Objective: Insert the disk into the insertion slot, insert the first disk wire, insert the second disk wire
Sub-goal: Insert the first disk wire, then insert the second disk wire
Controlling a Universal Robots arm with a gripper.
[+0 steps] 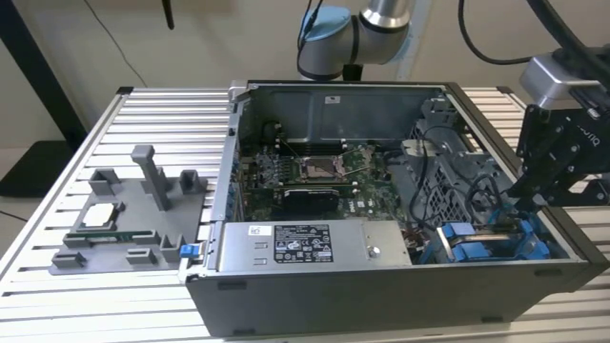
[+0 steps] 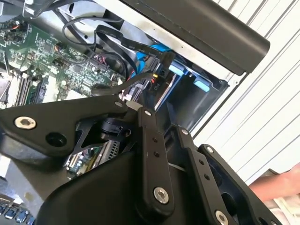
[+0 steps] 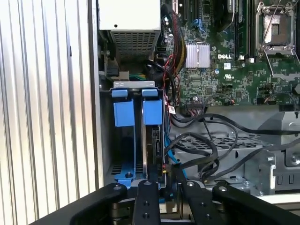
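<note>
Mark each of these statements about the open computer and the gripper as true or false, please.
1. The computer case lies open on the slatted table. True.
2. The gripper hangs above the grey fixture. False: it is over the insertion slot, on the exterior view's right.
3. The rails of that slot are blue. True.
4. The power-supply box stands outside the case. False: it sits inside it.
</note>
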